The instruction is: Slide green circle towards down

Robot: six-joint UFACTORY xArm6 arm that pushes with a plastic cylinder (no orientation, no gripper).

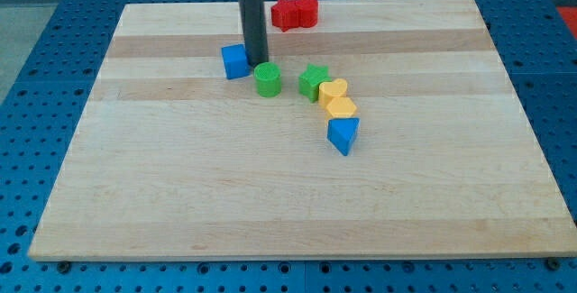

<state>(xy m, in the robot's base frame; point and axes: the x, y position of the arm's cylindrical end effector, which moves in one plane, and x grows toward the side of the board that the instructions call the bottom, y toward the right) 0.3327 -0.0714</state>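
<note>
Blue perforated board surrounds the pale wooden worktop [288, 194] you are looking at, its planks running from the view's left edge to its right.

Your arm comes in from the worktop's top edge as a straight dark rod, upright and nearly vertical, its upper end cut off by the frame. My tip [253, 64] rests on the wood between the blue cube [235, 60] and the green circle [267, 79] — just above the circle and touching or all but touching it, with the cube right beside the rod on the view's left. No fingers exist on this rod, so you have no open or closed state to read.

You will find the green circle in the upper middle of the worktop, nearer the top edge than the bottom. Toward the right edge from it sits a green star-like block [313, 82], then a yellow heart-like block [334, 89] touching a second yellow block [340, 106], then a blue triangle [343, 134] — a chain slanting down toward the bottom right corner. Two red blocks [295, 12] lie together at the top edge.

No writing or label is readable anywhere.
</note>
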